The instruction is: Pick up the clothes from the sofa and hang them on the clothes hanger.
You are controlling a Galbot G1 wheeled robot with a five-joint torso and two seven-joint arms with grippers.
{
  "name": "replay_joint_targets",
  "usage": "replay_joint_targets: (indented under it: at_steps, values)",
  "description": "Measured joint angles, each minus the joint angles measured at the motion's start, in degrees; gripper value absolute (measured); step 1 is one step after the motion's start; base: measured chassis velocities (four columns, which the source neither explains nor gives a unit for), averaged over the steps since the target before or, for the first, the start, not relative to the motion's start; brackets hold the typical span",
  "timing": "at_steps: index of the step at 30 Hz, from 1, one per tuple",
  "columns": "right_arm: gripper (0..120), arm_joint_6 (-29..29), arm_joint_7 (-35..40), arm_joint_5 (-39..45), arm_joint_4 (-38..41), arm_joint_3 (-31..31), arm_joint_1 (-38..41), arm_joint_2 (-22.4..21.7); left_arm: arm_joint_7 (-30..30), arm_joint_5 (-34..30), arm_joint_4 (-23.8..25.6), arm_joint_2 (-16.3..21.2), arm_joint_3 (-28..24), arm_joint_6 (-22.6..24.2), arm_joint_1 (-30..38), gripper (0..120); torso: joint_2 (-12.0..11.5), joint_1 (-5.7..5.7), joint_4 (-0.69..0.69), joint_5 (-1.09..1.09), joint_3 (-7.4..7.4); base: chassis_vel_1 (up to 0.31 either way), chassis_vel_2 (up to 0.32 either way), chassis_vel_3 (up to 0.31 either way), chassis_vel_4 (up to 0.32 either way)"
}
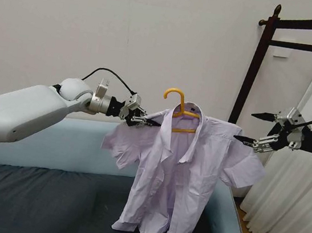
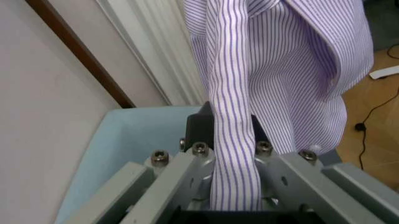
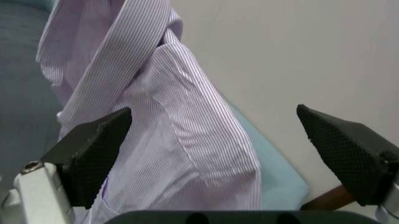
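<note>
A lilac striped short-sleeved shirt (image 1: 176, 171) hangs on a yellow hanger (image 1: 177, 95) in the air above the sofa. My left gripper (image 1: 143, 120) is shut on the shirt's shoulder on the left of the head view. The left wrist view shows the striped fabric (image 2: 234, 93) pinched between the jaws of that gripper (image 2: 232, 140). My right gripper (image 1: 253, 129) is open at the shirt's other shoulder. In the right wrist view its black fingers (image 3: 93, 144) stand wide apart, with the shirt (image 3: 156, 98) just ahead of the right gripper (image 3: 215, 116).
A dark wooden clothes rack (image 1: 261, 50) stands at the back right, with white curtains (image 1: 300, 199) beside it. Below lies the light blue sofa (image 1: 71, 145) with a dark seat cushion (image 1: 29, 203). The shirt's hem hangs just above the seat.
</note>
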State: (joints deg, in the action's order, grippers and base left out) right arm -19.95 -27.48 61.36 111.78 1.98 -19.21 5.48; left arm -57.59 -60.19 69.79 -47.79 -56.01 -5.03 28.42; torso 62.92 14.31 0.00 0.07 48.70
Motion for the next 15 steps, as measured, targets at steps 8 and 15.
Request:
replay_joint_targets:
  at_steps: [8, 15]
  values:
    - [100, -1.39, 1.05, -3.58, 0.93, -4.52, 1.71, 2.33, 0.39, 1.21, 2.06, 0.36, -0.05, 0.20, -0.70, 1, 0.00, 0.00, 0.00, -0.01, 0.00, 0.000, 0.000, 0.000, 0.000]
    - [100, -3.97, 0.62, -4.48, 1.59, -5.77, 2.66, 3.12, 0.48, 1.52, 3.03, -0.54, -0.54, 0.29, -0.05, 1, 0.00, 0.00, -0.03, -0.01, 0.00, 0.000, 0.000, 0.000, 0.000]
